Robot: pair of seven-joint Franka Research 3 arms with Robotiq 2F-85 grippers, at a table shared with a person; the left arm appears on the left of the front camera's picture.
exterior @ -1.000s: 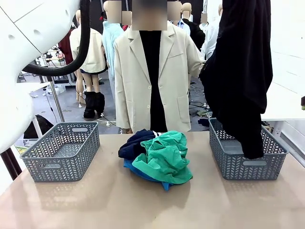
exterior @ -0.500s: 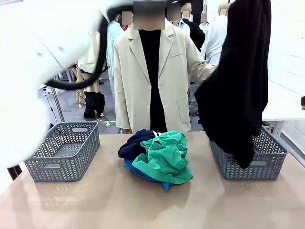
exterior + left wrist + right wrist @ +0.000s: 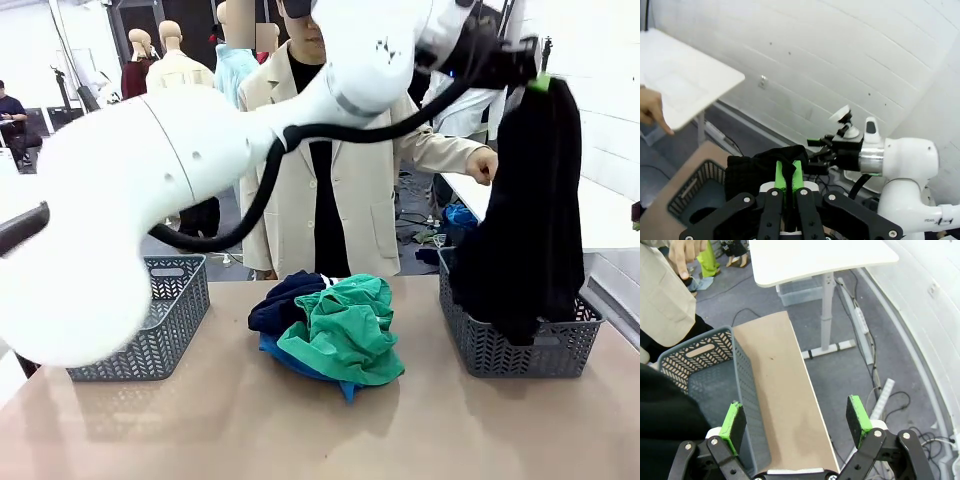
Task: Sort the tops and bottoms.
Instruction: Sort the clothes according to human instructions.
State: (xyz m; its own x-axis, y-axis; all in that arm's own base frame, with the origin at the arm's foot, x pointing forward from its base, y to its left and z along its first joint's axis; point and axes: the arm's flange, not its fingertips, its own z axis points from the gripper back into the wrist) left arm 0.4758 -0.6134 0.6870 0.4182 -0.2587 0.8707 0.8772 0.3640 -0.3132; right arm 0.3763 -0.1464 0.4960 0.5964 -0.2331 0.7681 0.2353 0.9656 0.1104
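Lower the black garment [image 3: 525, 220], its lower end reaching into the right-hand basket [image 3: 560, 355], straight down, folding all the cloth within the walls and clear of the garment heap [image 3: 340, 330] at the centre of the table [image 3: 150, 430]. Release only then from the left gripper [image 3: 537, 82], clamped on the garment's top edge. Hold the right gripper [image 3: 796, 421], jaws wide apart and empty, away from the cloth.
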